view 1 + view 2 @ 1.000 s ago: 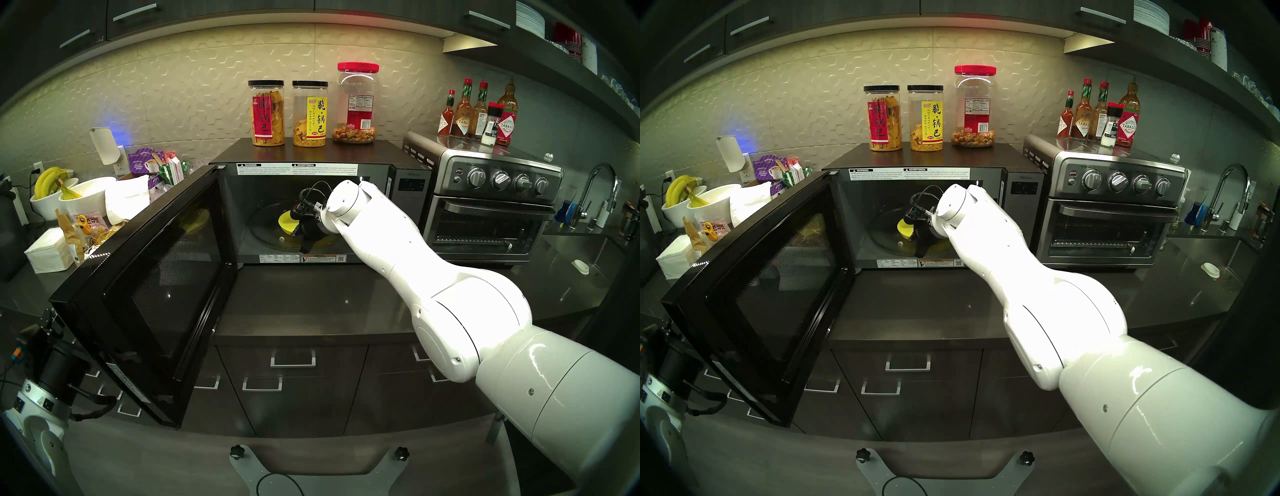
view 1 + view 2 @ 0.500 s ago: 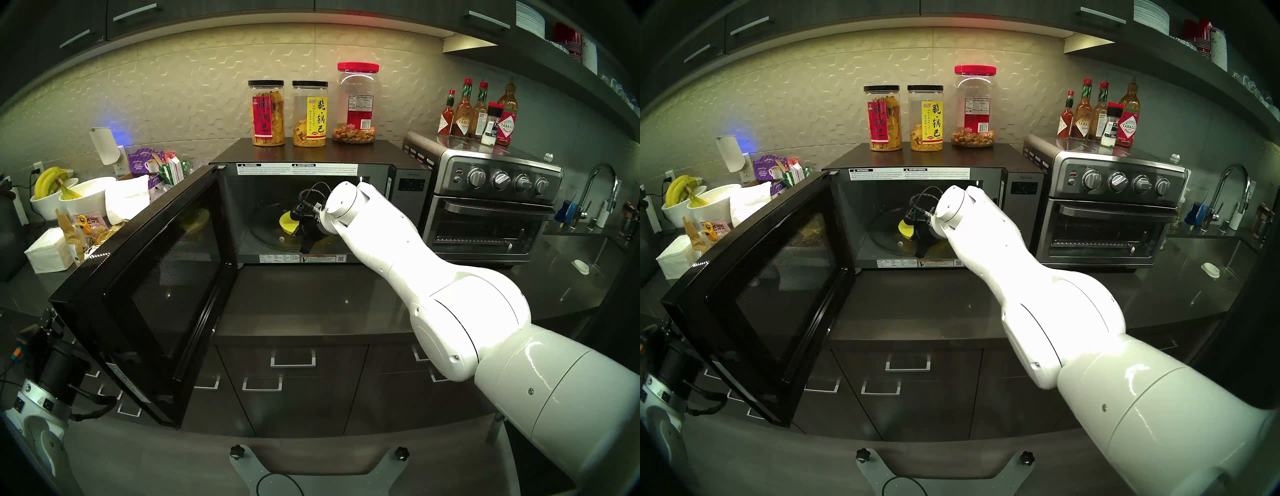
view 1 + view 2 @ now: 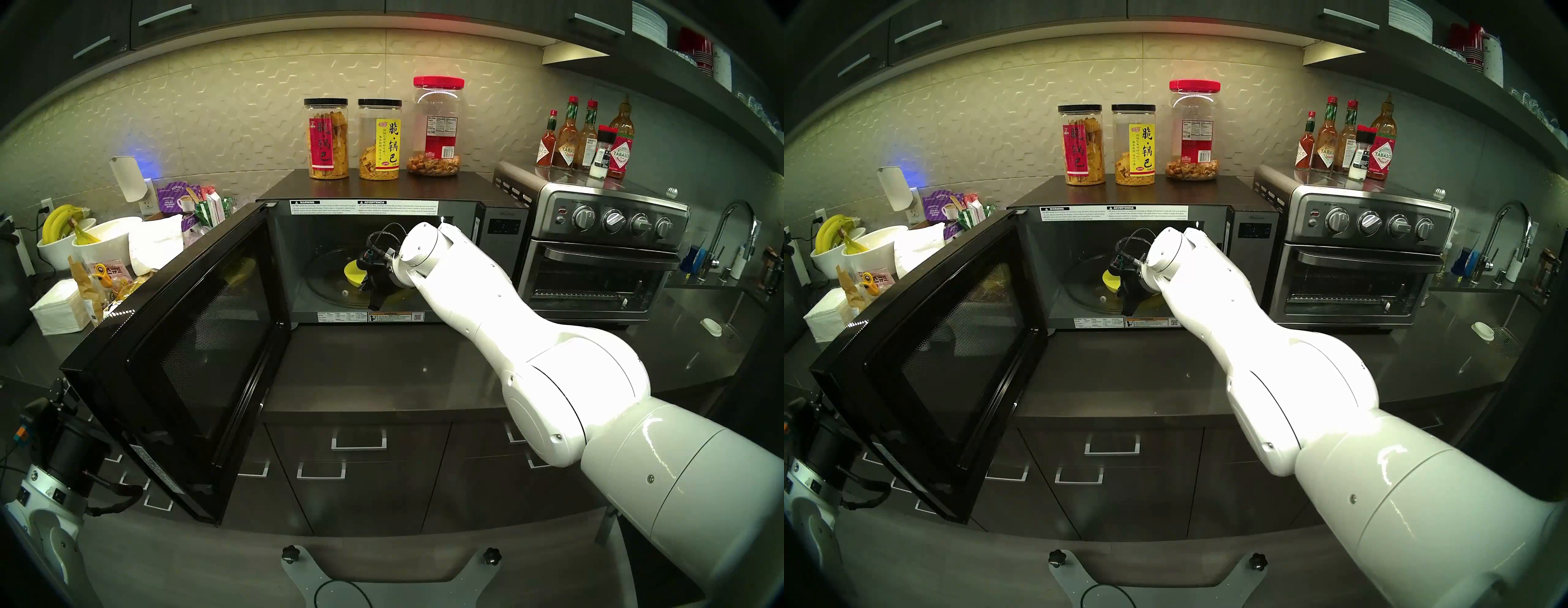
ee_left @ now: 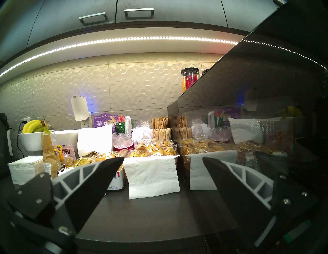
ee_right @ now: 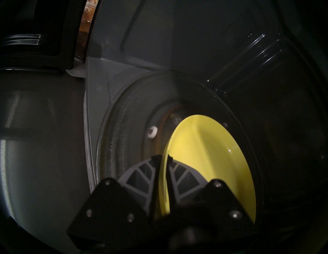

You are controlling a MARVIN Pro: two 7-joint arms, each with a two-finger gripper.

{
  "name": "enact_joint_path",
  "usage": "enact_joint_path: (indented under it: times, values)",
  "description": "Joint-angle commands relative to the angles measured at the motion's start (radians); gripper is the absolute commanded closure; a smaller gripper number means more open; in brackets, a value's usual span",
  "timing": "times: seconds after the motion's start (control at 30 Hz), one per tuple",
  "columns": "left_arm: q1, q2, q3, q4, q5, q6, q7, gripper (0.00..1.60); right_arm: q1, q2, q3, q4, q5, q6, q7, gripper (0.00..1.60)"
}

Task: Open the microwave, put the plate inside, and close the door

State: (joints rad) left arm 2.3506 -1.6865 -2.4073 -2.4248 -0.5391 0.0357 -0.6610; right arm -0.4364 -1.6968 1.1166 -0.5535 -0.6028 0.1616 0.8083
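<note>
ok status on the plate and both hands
Right hand inside microwave, fingers either side of yellow plate rim over turntable. Left hand open, empty. Door wide open, nothing blocking.

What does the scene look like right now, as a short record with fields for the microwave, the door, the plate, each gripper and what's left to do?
microwave: large black-and-grey microwave on the dark countertop
door: its black glass door swung wide open
plate: round yellow plastic plate inside, over the glass turntable
right gripper: right gripper inside the cavity, fingers either side of the plate's rim
left gripper: left gripper open, empty, outside the door
remaining: release plate, withdraw, close door
</note>
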Motion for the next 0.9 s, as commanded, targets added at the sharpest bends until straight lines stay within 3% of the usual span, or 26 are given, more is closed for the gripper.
enact_joint_path:
  times: [0.0, 0.6, 0.87]
  values:
    - [-0.002, 0.002, -0.001, -0.019, -0.002, 0.003, 0.0, 0.0, 0.029, -0.002, 0.009, -0.037, 0.006, 0.0, 0.007, 0.9]
    - [-0.006, -0.002, -0.003, -0.019, 0.0, 0.005, -0.005, 0.0, -0.005, 0.035, 0.032, -0.163, 0.003, 0.037, 0.083, 0.87]
    - [-0.008, -0.004, -0.004, -0.019, 0.002, 0.006, -0.007, 0.0, -0.039, 0.072, 0.046, -0.263, 0.014, 0.063, 0.144, 0.87]
